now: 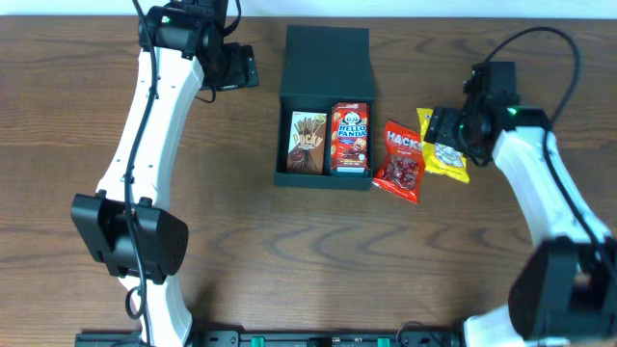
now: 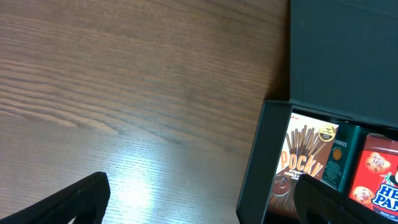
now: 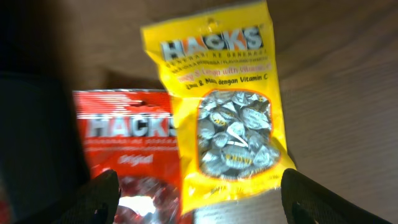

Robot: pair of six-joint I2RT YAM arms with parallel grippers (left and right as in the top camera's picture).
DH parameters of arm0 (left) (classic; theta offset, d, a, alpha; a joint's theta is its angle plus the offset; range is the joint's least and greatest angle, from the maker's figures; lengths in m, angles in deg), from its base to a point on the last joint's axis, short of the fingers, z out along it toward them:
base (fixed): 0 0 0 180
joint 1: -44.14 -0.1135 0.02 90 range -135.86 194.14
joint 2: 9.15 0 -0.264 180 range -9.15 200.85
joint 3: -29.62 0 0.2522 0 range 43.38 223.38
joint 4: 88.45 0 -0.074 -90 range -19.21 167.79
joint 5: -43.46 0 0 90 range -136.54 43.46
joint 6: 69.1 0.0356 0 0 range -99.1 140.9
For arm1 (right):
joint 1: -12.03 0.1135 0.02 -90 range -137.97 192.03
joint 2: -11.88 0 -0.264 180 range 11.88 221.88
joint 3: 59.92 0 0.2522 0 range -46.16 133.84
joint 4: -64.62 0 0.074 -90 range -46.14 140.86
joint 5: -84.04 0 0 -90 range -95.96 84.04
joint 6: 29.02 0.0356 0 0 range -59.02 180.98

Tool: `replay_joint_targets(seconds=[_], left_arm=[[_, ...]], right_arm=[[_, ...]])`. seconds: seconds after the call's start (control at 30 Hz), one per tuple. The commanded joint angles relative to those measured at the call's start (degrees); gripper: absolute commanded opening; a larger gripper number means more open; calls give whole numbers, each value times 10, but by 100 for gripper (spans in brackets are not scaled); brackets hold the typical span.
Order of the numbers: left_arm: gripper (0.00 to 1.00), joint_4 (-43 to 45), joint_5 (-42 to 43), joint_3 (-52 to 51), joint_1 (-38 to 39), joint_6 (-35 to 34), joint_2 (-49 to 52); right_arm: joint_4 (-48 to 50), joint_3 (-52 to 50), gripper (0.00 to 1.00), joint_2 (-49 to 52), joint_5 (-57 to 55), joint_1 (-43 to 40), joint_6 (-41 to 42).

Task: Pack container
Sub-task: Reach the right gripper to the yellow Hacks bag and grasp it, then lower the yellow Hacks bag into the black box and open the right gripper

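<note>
Container (image 1: 324, 58) sits mid-surface (image 1: 241, 241), lid flap folded back and open. Inside, side by side: Pocky box (image 1: 308, 143) toward the left arm, Hello Panda box (image 1: 351, 140) toward the right arm. Red Hacks bag (image 1: 402, 160) lies just beside the container's right wall. Yellow Hacks bag (image 1: 445, 145) overlaps the red bag's edge. Left hand (image 1: 236, 67) hovers near the lid's corner, fingers (image 2: 81, 199) spread wide, holding nothing. Right hand (image 1: 448, 125) is over the yellow bag, also spread wide, nothing gripped.
</note>
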Motion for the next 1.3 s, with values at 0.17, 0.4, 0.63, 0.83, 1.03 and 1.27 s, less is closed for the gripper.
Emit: replay_joint_targets(seconds=[0.17,0.4,0.63,0.83,1.03,1.27], left_arm=[[96,-1,-2,12,-3,6,-12],[96,-5,-2,12,-3,6,-12],[96,-11,-2,12,-3,6,-12],[95,-15,-2,12,-3,6,-12],[91,-20,-2,12,-3,6,-12],[91,-60,-46,12,-37,8,-12]], right_arm=[[16,12,83,88,9,-20,-53],[27,12,45,132,9,-22,-68],[24,17,23,131,9,-24,-68],[-6,49,2,129,7,-24,-68],[-70,118,1,128,5,-24,-77],[-205,283,1,128,5,4,-103]])
